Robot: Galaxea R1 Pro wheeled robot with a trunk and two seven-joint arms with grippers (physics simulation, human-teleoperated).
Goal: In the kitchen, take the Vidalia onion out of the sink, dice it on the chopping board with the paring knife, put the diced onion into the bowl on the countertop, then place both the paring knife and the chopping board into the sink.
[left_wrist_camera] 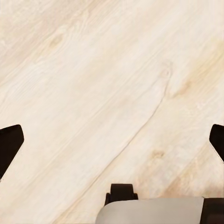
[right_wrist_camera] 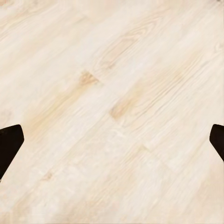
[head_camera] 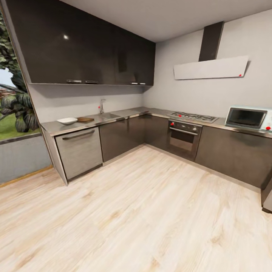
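Note:
Across the room, the grey countertop (head_camera: pixel 56 127) runs along the far wall. On it stands the white bowl (head_camera: pixel 67 121), and the brown chopping board (head_camera: pixel 85 119) lies just to its right. Further right sits the steel sink (head_camera: pixel 110 115) with its chrome tap (head_camera: pixel 101 106). The onion and the paring knife are too small or hidden to make out from here. My left gripper (left_wrist_camera: pixel 112 140) is open over bare wooden floor, its dark fingertips (left_wrist_camera: pixel 9 145) wide apart. My right gripper (right_wrist_camera: pixel 112 140) is open too, its fingertips (right_wrist_camera: pixel 9 144) spread above the floor, holding nothing.
Light wooden floor (head_camera: pixel 143 211) stretches between me and the dark cabinets. A dishwasher (head_camera: pixel 80 151) sits under the bowl. On the right-hand run are an oven (head_camera: pixel 183 139) with a gas hob (head_camera: pixel 193 116) and a microwave (head_camera: pixel 247 118). A window (head_camera: pixel 11 98) is at far left.

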